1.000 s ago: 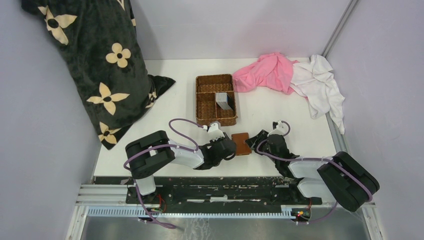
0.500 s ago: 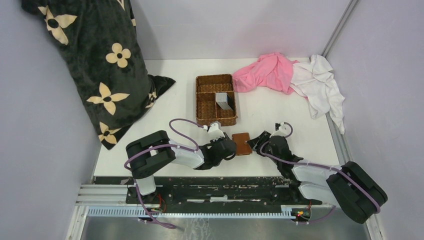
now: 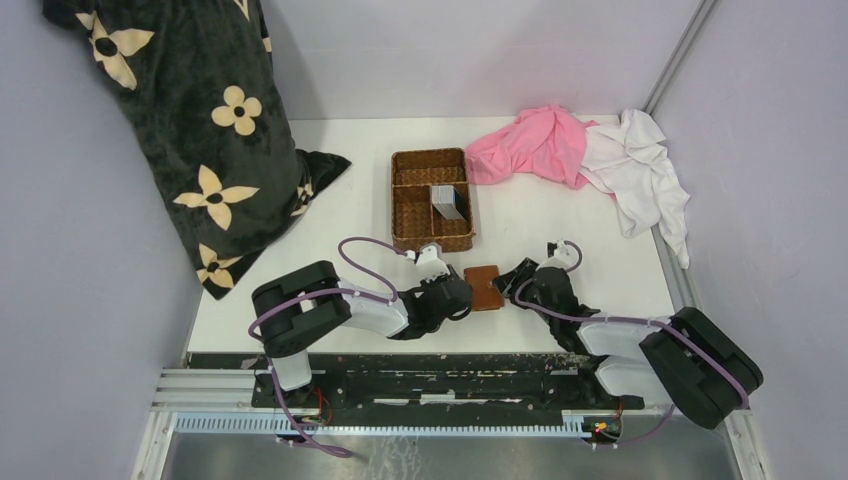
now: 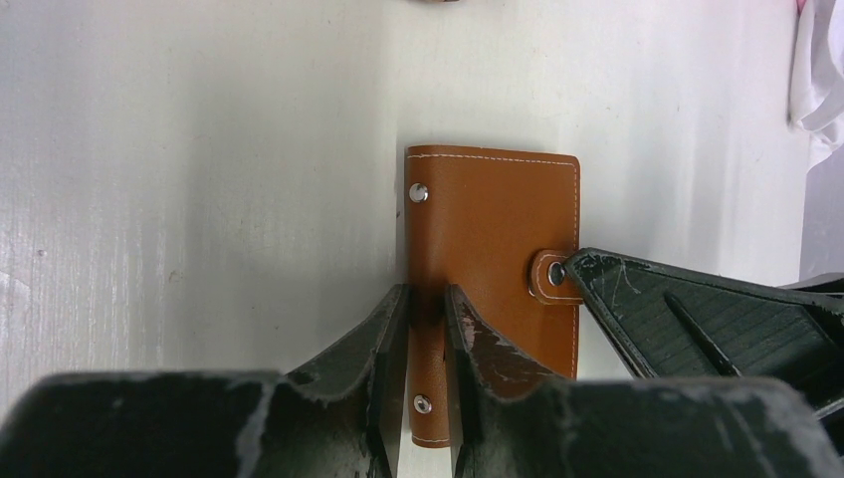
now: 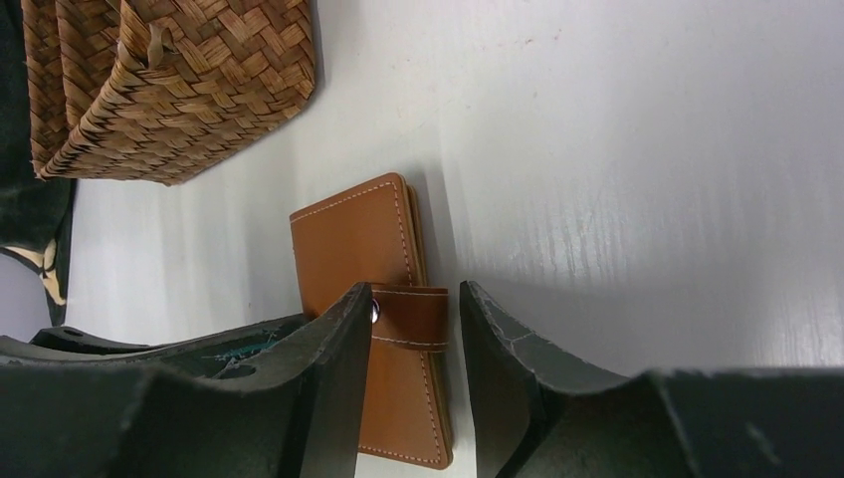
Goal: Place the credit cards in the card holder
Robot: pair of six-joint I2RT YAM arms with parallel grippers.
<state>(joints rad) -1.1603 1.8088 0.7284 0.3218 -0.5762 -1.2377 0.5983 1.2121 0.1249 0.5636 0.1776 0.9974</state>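
Closed brown leather snap card holder lies flat between both claws.
Overhead: grey credit cards stand in the brown wicker basket just behind it. Left wrist: left gripper is nearly pressed together astride the spine edge; whether it pinches I cannot tell. Right wrist: right gripper is spread around the snap tab. The holder looks light, supple and apt to slide, so the tab seems the place to pull.

Lab test cell, white table boxed in by plain pale lilac walls, robot arms bolted to metal rail.
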